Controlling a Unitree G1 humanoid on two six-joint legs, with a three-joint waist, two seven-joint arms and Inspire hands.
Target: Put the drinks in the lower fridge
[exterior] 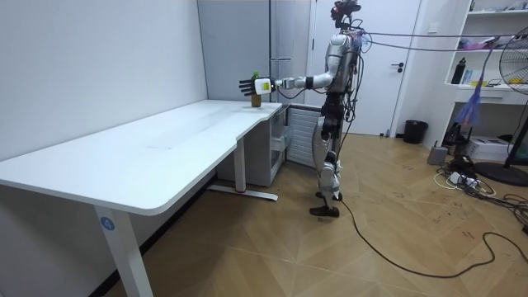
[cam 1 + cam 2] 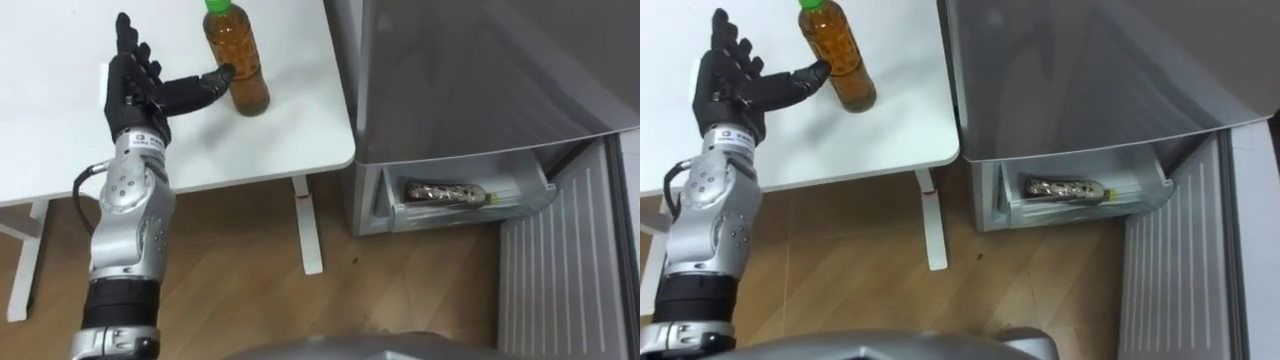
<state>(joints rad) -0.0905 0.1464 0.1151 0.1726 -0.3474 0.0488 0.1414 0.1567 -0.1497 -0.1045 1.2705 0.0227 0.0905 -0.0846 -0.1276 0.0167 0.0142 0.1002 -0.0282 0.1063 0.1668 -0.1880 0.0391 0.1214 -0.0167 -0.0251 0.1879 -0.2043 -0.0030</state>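
the white table takes up the left of the eye views, standing on a wood floor. just to its right is the grey fridge, close against the table's edge. its lower door is swung open on the right, ribbed inner side showing. at the bottom of the fridge a pale drawer is pulled out.

in the room view the robot stands upright on the wood floor at the far end of the long table, in front of the fridge, with its left arm stretched out level over the tabletop.

the left hand is over the table, fingers straight and fanned upward, thumb held out sideways. the thumb tip touches the side of 1 drink bottle; nothing is gripped.

that bottle stands upright on the table near the corner by the fridge, holds an amber drink and has a green cap.

a 2nd bottle lies on its side in the open drawer.
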